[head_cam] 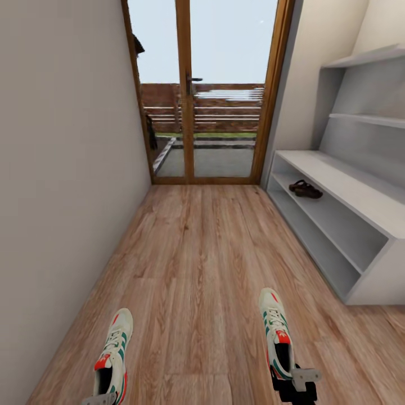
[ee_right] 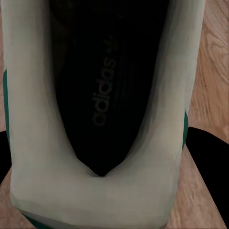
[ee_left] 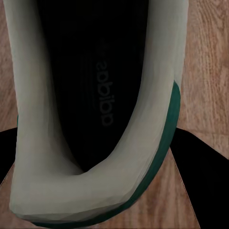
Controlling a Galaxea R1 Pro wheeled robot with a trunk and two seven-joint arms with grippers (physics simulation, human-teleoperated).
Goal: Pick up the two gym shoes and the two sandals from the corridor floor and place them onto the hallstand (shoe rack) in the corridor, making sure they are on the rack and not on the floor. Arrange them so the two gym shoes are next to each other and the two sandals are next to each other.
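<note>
1. White sneaker heels sit at both pincers: left pincer (head_cam: pixel 100 400) at the left shoe (head_cam: pixel 112 351), right pincer (head_cam: pixel 296 383) at the right shoe (head_cam: pixel 276 332). Can't tell if either is clamped.
2. Both shoes w/ toes pointing fwd, probably to slide onto the rack (head_cam: pixel 360 208).
3. Brown sandals (head_cam: pixel 305 189) already on its shelf, by the door.

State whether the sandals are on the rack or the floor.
On the rack: the sandals lie together on the hallstand's upper open shelf, off the floor.
</note>
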